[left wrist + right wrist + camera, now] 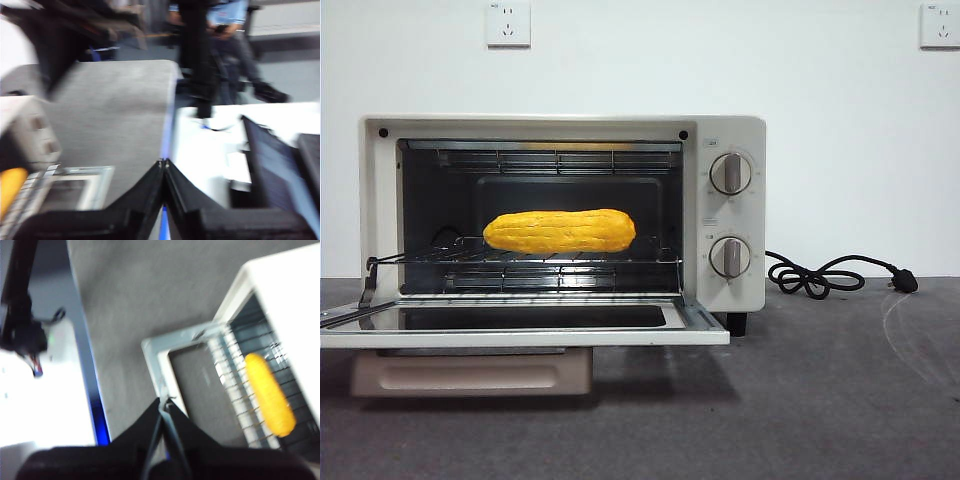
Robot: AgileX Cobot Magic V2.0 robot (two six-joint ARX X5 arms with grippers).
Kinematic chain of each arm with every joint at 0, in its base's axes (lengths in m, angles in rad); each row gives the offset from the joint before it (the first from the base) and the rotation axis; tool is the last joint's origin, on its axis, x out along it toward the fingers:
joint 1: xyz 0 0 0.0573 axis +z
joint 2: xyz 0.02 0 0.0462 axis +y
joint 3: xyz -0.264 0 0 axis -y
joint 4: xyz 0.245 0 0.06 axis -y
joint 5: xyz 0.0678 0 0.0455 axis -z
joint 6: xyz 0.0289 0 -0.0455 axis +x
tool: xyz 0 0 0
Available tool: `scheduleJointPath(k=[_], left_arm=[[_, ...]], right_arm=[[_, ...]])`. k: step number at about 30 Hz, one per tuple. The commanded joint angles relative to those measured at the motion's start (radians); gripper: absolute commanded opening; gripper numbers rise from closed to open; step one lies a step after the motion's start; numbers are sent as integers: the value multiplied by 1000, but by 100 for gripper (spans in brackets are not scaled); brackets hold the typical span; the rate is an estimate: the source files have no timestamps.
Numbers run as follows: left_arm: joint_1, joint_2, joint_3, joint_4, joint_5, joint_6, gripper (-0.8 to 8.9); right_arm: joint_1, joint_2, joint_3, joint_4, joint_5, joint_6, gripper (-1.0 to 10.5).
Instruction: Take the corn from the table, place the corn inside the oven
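Across the middle of the front view, the corn (560, 231) lay on the wire rack (520, 256) inside the oven (735, 125), its long axis running left to right, parallel to the open mouth, with the door (520, 328) folded down flat toward the camera over the table (820, 400). Neither of my arms showed in that picture; the black cord (820, 275) trailed off at right of centre. At the lower left of my left wrist view, a yellow end of the corn (11, 187) peeked beside the rack bars, well off to the side of my left gripper (163, 162), whose jaws were pressed together with nothing between them. Right of centre in my right wrist view, the corn (269, 394) lay along the rack, slanting from the upper middle toward the lower right, with the door (165, 365) between it and my right gripper (164, 402), also closed tight and holding nothing. Both grippers stood apart from the cob. I judged the placing done; what remained was only drawing my arms back, and which arm was nearer the door's handle I could not tell.
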Motion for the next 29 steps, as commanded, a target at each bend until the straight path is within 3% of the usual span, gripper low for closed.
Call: scheduleJointPath(k=[1,5,8,12,17,22,25,29], left_arm=[[-8,-3,-4,49,225,71,-8],[-8,16,-4,163,533,249,-8],[-8,33,-4,203,648,311,-8],[-8,97,-9,203,652,325,-9],[-8,254,-9,204,756,336,-9],[14,435,-9,179,707,359,-9],[96,546,-9,174,680,365,-9],[317,666,-9,174,700,359,-9]], right_arm=[[-41,0,42,-22,-54,-5,-7],[-105,0,76,-22,-118,-5,-7],[-145,0,86,-22,-121,-3,-7],[-178,0,86,-22,-121,-3,-7],[-204,0,86,-22,-128,-3,-7],[-206,0,86,-22,-128,-3,-7],[-206,0,86,-22,-128,-3,-7],[-206,0,86,-22,-128,-3,-7]])
